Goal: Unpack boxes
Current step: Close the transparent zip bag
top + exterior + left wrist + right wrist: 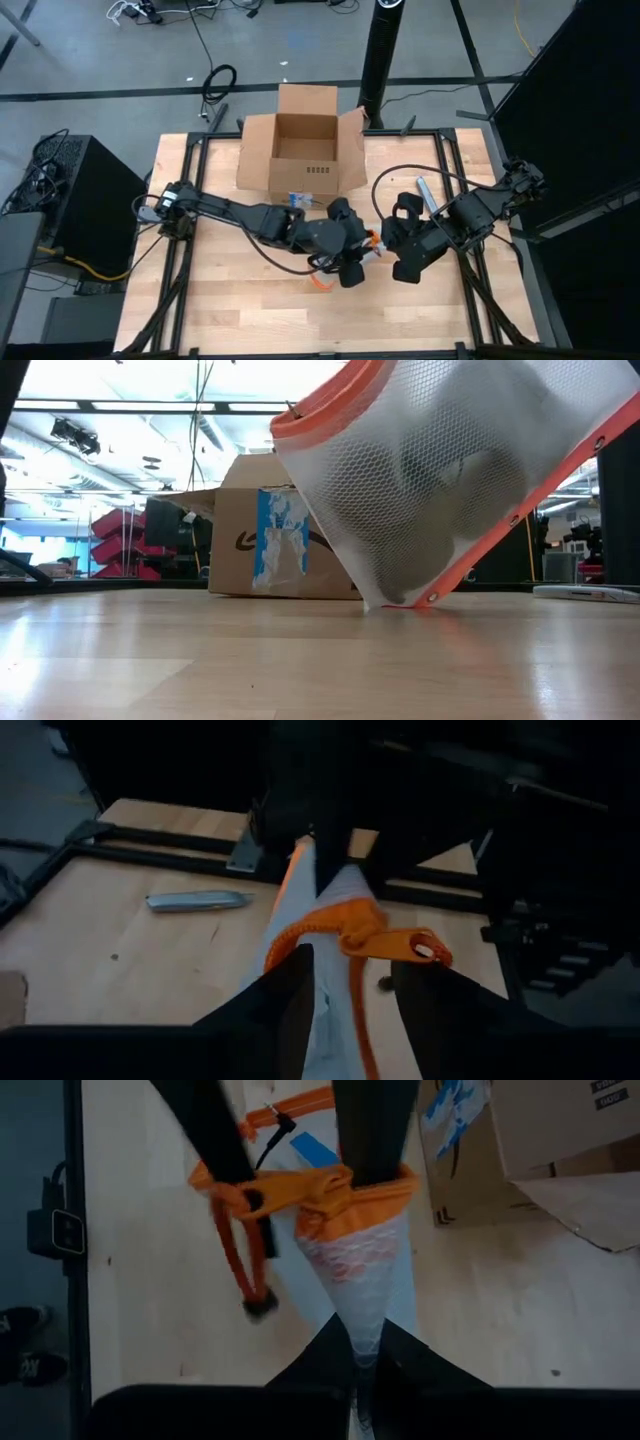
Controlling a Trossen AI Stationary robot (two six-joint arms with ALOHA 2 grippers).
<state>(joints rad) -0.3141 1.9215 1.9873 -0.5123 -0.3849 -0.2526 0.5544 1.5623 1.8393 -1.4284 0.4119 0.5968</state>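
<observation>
The box (300,145), brown cardboard with its flaps open, sits at the upper centre of my high view, on the far part of the desk (220,300). Below it, mid-frame, I see a mesh pouch (440,480) with orange edging held up between both arms, one corner touching the desk. My right gripper (360,1365) has its fingers closed on the pouch's mesh end. My left gripper (350,995) straddles the orange zipper end, fingers partly parted. A grey utility knife (197,901) lies near.
</observation>
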